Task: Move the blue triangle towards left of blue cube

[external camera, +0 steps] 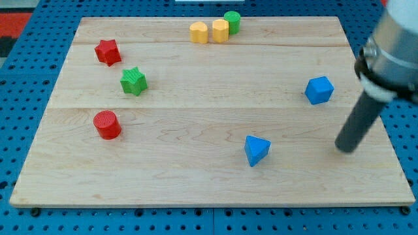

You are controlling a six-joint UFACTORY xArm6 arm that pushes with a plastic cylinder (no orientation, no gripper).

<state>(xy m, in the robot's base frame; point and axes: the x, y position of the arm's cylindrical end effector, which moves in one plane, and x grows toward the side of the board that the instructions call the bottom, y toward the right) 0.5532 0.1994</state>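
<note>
Presently, camera view: pale wooden desk (196, 176). Blue triangle block (257, 149) at lower centre-right; blue cube block (319, 90) up and right of it, well apart. No hand fitted: dark rod only, my tip (347, 149) right of the triangle, below the cube, touching neither. Red star (108, 51), green star (134, 81), red cylinder (107, 125) at left.

A pale wooden board (196, 176) with faint grain carries a blue triangle (256, 150) and blue cube (319, 90), a red star (108, 51), red cylinder (107, 125), green star (134, 81), green cylinder (232, 21) and two yellow blocks (198, 32) (220, 31); my tip (346, 147) is dark grey
</note>
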